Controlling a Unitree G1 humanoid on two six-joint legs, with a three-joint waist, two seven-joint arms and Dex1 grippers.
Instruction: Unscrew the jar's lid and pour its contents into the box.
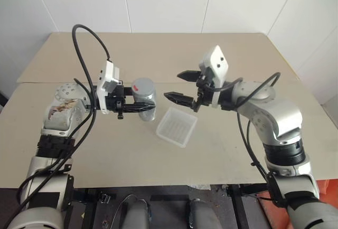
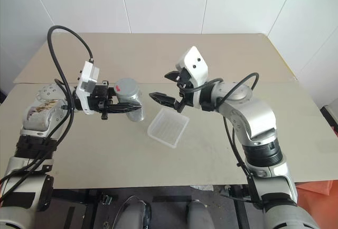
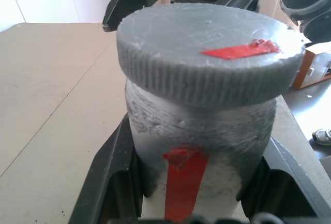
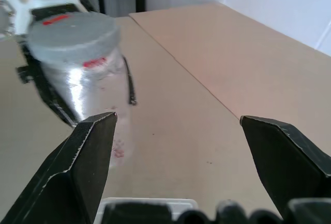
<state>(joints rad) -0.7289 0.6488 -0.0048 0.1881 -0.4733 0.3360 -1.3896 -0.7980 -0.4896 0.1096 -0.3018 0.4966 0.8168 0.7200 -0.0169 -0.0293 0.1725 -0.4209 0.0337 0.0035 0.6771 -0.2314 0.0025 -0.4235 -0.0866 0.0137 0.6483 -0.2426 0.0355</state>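
Unscrewing is judged unfinished: the small whitish-clear plastic jar (image 1: 143, 102), clamped in the left gripper (image 1: 128, 106) jaws, carries its round grey screw lid (image 3: 207, 53). The right gripper (image 1: 182, 87) jaws stand wide and empty just beside it, and the shallow translucent white plastic box (image 1: 176, 126) sits below them on the bench (image 1: 158, 49), unfilled.

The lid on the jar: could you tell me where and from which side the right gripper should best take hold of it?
Probably by the ribbed rim of the lid, fingers on opposite sides, coming in level from the robot's right. The left gripper clamps the jar lower down on its body, upright above the table, so the rim is free. The right gripper is open and faces it.
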